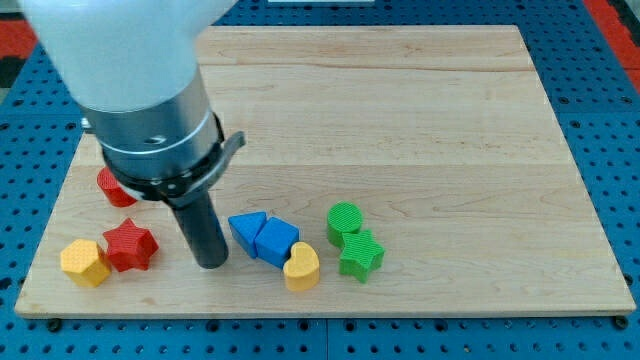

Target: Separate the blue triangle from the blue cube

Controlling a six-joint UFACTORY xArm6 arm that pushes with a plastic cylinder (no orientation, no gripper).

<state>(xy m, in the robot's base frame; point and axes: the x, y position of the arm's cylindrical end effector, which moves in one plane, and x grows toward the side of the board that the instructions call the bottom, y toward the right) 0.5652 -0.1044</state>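
The blue triangle [246, 231] and the blue cube [276, 241] lie side by side and touching, near the board's bottom edge, left of centre. The triangle is on the left, the cube on the right. My tip [211, 262] rests on the board just left of the blue triangle, with a narrow gap between them. The dark rod rises from it into the grey arm body at the view's upper left.
A yellow heart [302, 267] touches the cube's lower right. A green cylinder [345, 222] and a green star [360, 255] sit to the right. A red star [130, 245], a yellow hexagon [84, 263] and a partly hidden red block [112, 187] lie left. The wooden board [420, 130] sits on blue pegboard.
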